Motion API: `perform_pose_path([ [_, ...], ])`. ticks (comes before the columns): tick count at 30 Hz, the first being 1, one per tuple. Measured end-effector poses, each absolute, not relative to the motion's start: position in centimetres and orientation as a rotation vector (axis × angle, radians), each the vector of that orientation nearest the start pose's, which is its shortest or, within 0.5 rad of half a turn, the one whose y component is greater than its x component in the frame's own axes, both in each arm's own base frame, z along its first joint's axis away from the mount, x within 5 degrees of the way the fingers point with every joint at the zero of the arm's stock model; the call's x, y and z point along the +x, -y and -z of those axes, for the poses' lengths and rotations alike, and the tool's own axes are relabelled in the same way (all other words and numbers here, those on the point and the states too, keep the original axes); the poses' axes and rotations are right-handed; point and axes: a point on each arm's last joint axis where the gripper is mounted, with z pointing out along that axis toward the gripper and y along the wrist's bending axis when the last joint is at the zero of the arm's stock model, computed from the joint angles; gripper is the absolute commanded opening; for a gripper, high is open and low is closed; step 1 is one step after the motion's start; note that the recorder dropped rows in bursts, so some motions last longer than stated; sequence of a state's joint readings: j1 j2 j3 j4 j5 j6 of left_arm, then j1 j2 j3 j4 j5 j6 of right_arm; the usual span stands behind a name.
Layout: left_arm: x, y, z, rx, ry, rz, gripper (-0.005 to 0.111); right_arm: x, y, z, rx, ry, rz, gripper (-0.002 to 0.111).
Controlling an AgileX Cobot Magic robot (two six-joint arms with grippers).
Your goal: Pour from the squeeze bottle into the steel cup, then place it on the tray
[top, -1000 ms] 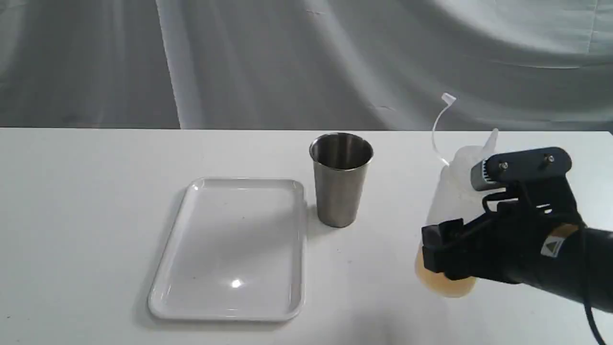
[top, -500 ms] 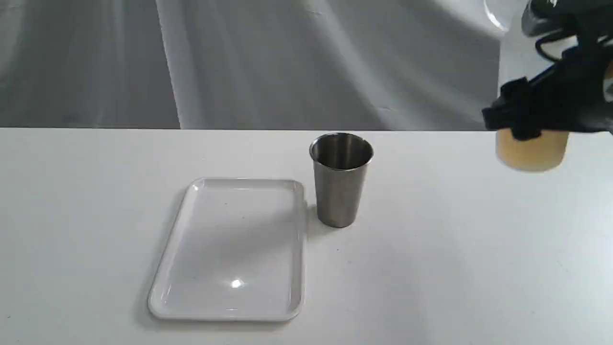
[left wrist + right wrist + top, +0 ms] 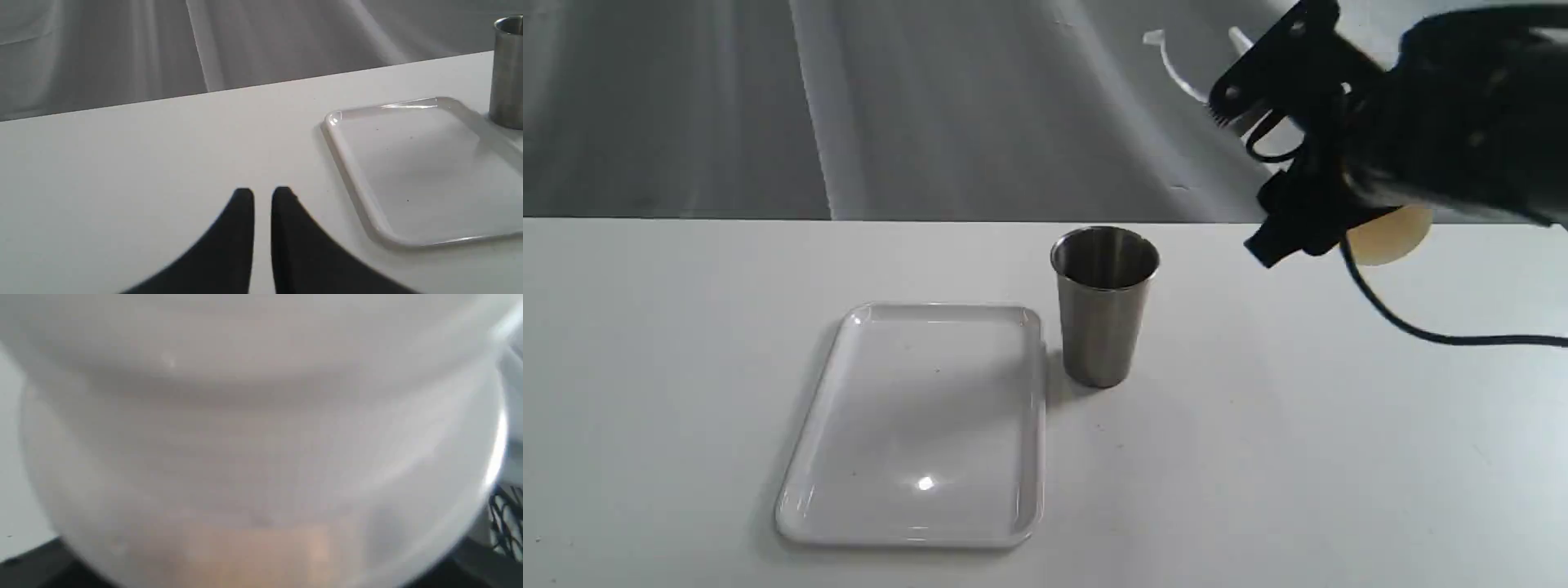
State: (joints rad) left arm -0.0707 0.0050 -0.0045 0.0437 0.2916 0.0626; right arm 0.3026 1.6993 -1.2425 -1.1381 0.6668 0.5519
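Note:
My right gripper (image 3: pixel 1286 167) is shut on the squeeze bottle (image 3: pixel 1395 234), held in the air to the upper right of the steel cup (image 3: pixel 1104 310). The bottle leans with its nozzle (image 3: pixel 1241 38) and cap strap (image 3: pixel 1170 59) toward the left; only its amber bottom shows behind the gripper. In the right wrist view the bottle (image 3: pixel 261 437) fills the picture. The cup stands upright beside the far right corner of the white tray (image 3: pixel 915 425), which has nothing on it. My left gripper (image 3: pixel 262 197) hovers well above the table left of the tray (image 3: pixel 416 163), its fingers nearly together around nothing.
A white table (image 3: pixel 1298 457) carries everything, backed by a grey cloth drape (image 3: pixel 931 106). A black cable (image 3: pixel 1437 336) hangs from the right arm above the table's right side. The cup (image 3: pixel 508 73) shows at the edge of the left wrist view.
The right gripper has lifted the bottle off the table's right side, raised it high, then carried it left toward the cup while tipping its nozzle leftward. Cup and tray have not moved.

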Motion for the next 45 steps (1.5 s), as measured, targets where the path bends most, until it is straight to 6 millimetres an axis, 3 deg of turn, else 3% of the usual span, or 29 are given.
perform_pose_path([
  [6,5.5,0.3,-18.8,0.146,-1.770,-0.036,0.008,38.3,-6.7,-26.1,-0.588,-2.142,0.864,0.057],
  [12,5.5,0.3,-18.8,0.146,-1.770,-0.036,0.008,38.4,-6.9,-26.1,-0.604,-2.116,0.896,0.057],
  [18,5.5,0.3,-18.8,0.146,-1.770,-0.036,0.008,38.9,-7.8,-25.8,-0.698,-2.048,0.969,0.057],
  [34,5.5,0.3,-18.8,0.146,-1.770,-0.036,0.008,41.9,-10.7,-22.1,-0.732,-2.037,1.208,0.057],
  [45,5.5,0.3,-18.8,0.146,-1.770,-0.036,0.008,43.0,-10.3,-20.3,-0.702,-2.009,1.443,0.057],
])
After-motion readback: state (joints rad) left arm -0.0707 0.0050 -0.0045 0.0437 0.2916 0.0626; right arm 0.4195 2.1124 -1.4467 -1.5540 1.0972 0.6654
